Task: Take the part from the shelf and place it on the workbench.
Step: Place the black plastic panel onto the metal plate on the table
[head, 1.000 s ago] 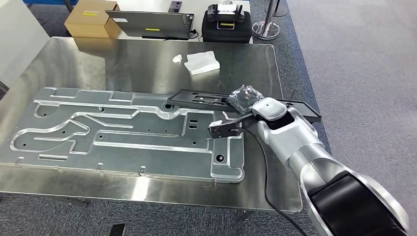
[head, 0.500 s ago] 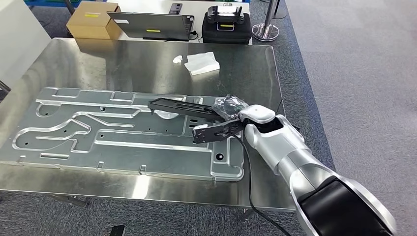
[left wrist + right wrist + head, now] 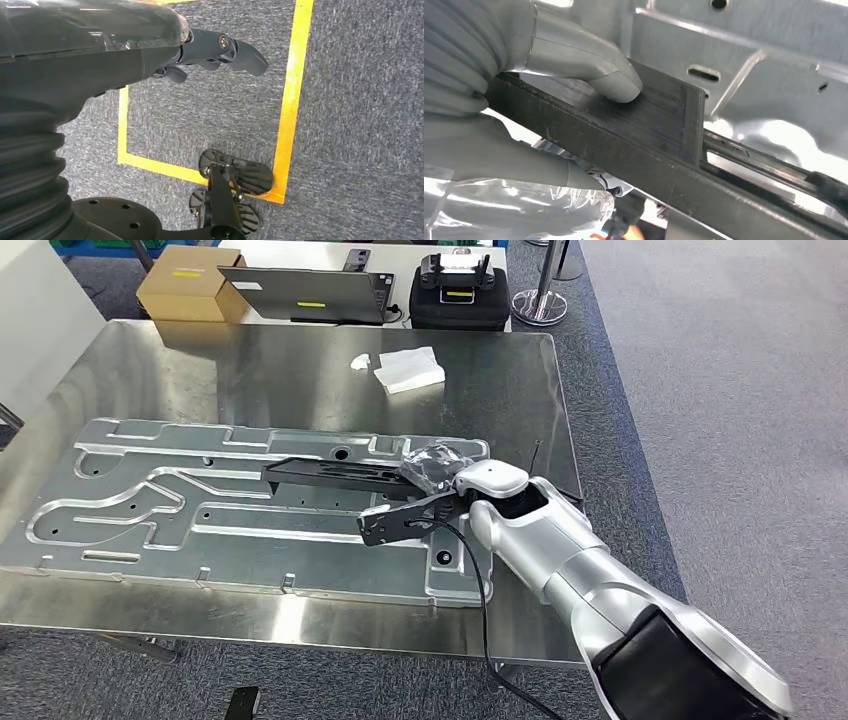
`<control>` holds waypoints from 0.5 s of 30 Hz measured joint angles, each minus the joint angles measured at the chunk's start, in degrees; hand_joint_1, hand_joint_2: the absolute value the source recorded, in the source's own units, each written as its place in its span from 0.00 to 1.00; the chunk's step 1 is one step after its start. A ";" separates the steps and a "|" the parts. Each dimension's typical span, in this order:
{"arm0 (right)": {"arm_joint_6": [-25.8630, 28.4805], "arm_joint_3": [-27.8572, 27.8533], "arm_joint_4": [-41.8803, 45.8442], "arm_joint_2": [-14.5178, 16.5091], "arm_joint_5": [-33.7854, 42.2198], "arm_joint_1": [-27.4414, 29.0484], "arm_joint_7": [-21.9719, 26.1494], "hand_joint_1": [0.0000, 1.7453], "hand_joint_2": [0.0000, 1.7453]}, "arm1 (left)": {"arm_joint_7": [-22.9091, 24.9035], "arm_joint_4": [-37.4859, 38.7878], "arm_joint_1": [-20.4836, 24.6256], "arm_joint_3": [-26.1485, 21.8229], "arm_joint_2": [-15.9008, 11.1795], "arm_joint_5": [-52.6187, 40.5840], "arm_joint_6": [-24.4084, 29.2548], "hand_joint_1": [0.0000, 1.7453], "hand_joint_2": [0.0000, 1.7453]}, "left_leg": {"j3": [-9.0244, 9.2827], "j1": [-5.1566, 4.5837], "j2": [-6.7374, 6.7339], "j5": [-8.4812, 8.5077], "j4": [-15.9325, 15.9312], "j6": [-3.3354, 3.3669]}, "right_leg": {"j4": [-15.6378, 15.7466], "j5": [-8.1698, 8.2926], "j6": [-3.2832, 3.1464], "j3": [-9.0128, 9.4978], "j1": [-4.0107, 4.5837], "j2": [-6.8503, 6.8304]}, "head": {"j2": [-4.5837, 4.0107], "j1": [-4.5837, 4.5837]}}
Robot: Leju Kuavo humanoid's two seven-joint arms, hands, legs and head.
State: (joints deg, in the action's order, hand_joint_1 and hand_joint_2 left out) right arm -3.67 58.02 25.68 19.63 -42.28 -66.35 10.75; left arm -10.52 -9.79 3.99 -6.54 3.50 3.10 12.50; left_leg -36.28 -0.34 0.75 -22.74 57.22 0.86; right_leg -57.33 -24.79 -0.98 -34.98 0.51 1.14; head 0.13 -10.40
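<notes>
While seen from the head: right hand (image 3: 437, 466) holding long black part (image 3: 335, 474) low over big metal plate (image 3: 150, 510) on shiny workbench (image 3: 300, 365).

Farther back on workbench: white cloth (image 3: 412, 368), well apart from part; beyond far edge, brown box (image 3: 188, 283), laptop (image 3: 305, 292), black case (image 3: 459, 290). From right wrist: grey thumb (image 3: 589, 65) pressed on top of part (image 3: 649, 150), fingers (image 3: 509, 160) wrapped under, plate (image 3: 764, 70) close behind. From left wrist: left hand (image 3: 190, 50) holding nothing, fingers partly curled, above grey carpet (image 3: 360, 125) with yellow tape (image 3: 292, 95).
</notes>
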 joint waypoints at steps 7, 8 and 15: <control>3.51 1.12 -0.13 0.00 1.26 -2.46 -0.01 1.00 1.00 | 0.07 0.00 -0.12 -0.08 0.00 -0.07 0.07 0.00 1.00 | 0.04 0.00 0.00 0.02 0.00 -0.03 | -0.03 0.00 0.00 0.00 -0.01 0.00 | 0.00 0.00; 3.86 1.21 -0.21 0.00 1.54 -2.70 0.51 1.00 1.00 | 0.07 0.00 -0.13 -0.08 0.01 -0.08 0.07 0.00 1.00 | 0.04 0.00 0.00 0.02 0.00 -0.03 | -0.04 0.00 0.00 0.00 -0.01 0.00 | 0.00 0.00; 4.63 1.43 -0.48 0.00 3.35 -4.68 7.22 1.00 1.00 | -0.76 0.00 -0.65 -0.30 0.02 -0.01 0.26 0.00 1.00 | 0.06 0.00 0.00 0.03 0.00 -0.05 | -0.06 0.00 -0.01 0.01 -0.01 -0.01 | 0.00 0.00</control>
State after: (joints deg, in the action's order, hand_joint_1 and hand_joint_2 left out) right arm 0.97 59.45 25.20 19.63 -38.93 -71.03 17.97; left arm -11.28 -9.79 3.34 -6.84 3.51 3.10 12.76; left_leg -36.22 -0.34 0.75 -22.71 57.22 0.81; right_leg -57.39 -24.78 -0.98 -34.97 0.51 1.13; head 0.13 -10.40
